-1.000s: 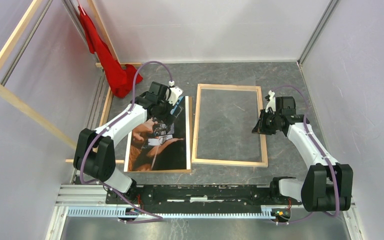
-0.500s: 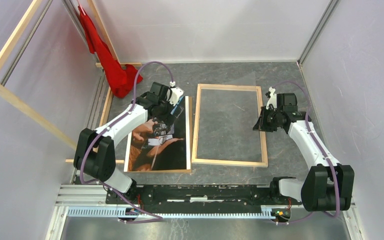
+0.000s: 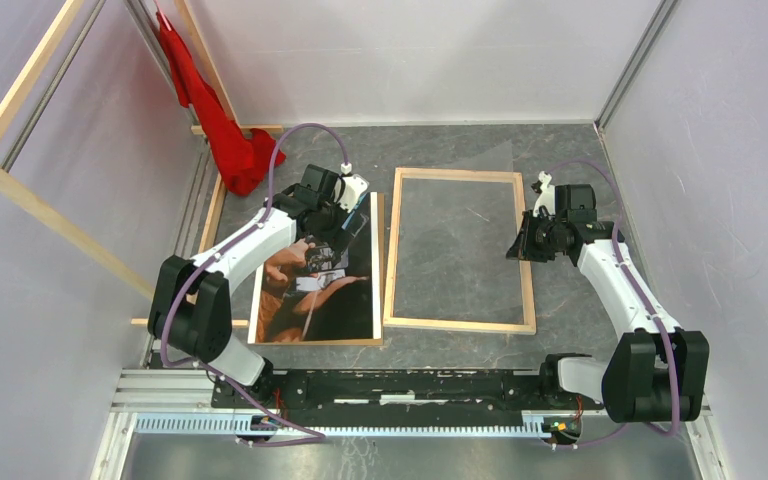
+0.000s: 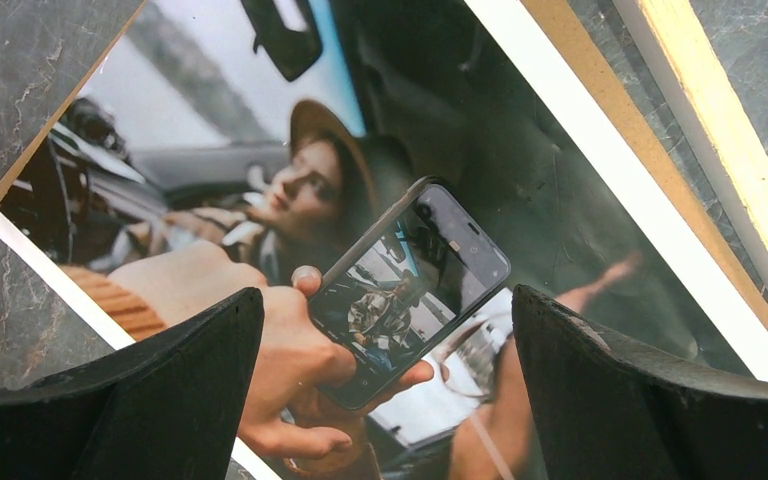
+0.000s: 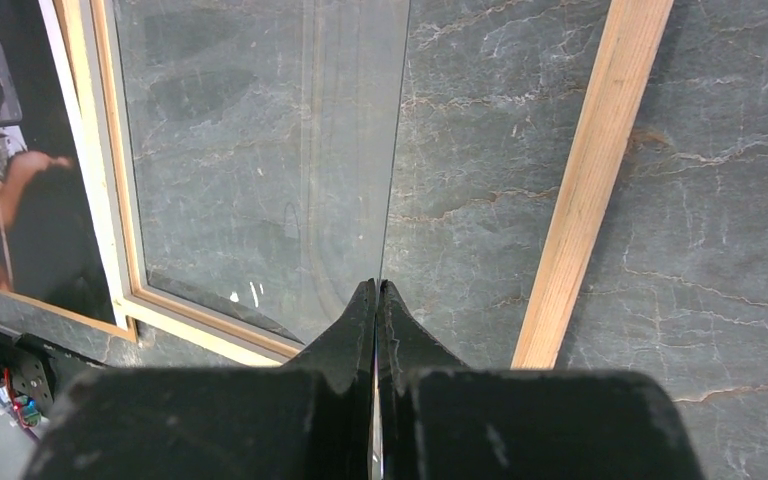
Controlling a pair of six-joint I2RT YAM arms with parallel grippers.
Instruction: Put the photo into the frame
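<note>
Over the pale wooden rectangular frame (image 3: 460,324), a clear thin sheet (image 5: 260,150) is shifted slightly by the pinching right hand (image 5: 377,285); the dark paper photo (image 3: 335,300) is left unplaced below the open left hand (image 4: 385,300).

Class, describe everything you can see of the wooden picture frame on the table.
The frame is a thin-railed rectangle of pale wood, lying flat on the dark marbled table, long sides pointing away from the arms. It holds no photo; a clear sheet overlaps it, reaching past its far right corner. The photo lies just left, apart.
</note>
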